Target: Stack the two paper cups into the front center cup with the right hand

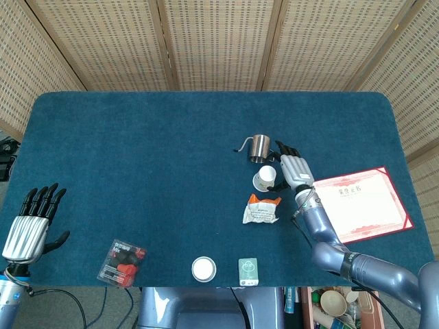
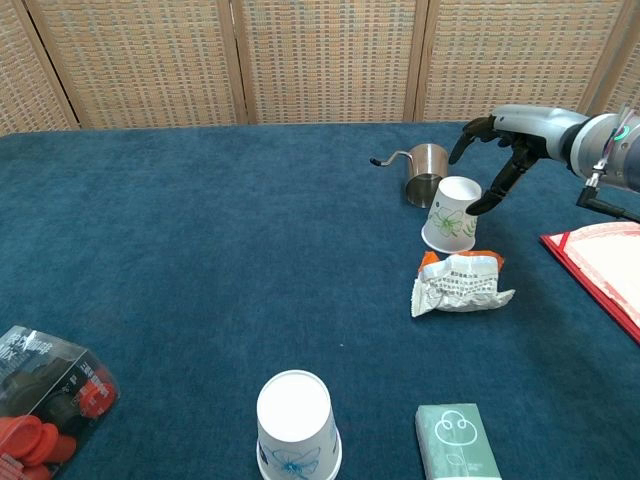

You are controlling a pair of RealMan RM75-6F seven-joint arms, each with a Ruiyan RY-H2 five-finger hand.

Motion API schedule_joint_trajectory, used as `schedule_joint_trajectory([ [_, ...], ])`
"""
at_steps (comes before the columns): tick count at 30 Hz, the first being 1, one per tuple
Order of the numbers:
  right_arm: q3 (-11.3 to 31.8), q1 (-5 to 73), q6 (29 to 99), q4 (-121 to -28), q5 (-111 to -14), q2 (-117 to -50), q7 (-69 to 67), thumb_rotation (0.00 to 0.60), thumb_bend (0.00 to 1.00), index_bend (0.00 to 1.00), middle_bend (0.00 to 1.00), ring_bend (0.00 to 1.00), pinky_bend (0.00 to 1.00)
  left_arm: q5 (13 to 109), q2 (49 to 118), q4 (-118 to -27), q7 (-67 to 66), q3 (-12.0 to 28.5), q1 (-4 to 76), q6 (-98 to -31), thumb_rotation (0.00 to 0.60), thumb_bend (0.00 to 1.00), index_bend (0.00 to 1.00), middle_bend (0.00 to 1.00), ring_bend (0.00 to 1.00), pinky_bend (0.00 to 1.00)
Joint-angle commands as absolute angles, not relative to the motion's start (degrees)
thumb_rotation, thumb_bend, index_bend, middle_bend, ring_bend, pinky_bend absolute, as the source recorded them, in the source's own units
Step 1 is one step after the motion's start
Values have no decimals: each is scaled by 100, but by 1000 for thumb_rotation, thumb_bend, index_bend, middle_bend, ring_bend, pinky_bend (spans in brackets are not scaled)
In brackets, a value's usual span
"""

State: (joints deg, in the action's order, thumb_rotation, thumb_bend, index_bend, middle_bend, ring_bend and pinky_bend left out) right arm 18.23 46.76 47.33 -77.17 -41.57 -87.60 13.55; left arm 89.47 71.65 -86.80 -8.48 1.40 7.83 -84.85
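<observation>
Both hands have ribbed silver backs and black fingers: the left hand (image 1: 27, 229), the right hand (image 1: 293, 167). The right arm (image 1: 357, 269) is smooth blue-grey metal with a thin black cable at the wrist.

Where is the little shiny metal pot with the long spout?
The metal pot stands on the right half of the table, just behind the flowered paper cup, with the right hand hovering beside them.
</observation>
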Motion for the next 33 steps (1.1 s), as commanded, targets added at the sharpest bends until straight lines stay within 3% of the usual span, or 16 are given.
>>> schedule_joint_trajectory([
  [1,1799,4711,4697,-7611,-4139,-8820,1335,600,56,317,0,0,0,8942,7168,-8679,-856,137,787,-8476,600,259,0,0,0,0],
  [11,1736,4770,4553,-7288,-4113,-8983,1214,600,55,329,0,0,0,8906,7178,-8668,-862,140,801,-8445,600,259,0,0,0,0],
  [21,1721,4762,4744,-7319,-4291,-9086,1182,600,55,495,39,0,0,8939,7180,-8682,-867,118,807,-8449,600,259,0,0,0,0],
  [33,1841,4739,4914,-7737,-4321,-8808,1214,600,55,511,52,0,0,8935,7165,-8675,-812,116,814,-8442,600,258,0,0,0,0],
])
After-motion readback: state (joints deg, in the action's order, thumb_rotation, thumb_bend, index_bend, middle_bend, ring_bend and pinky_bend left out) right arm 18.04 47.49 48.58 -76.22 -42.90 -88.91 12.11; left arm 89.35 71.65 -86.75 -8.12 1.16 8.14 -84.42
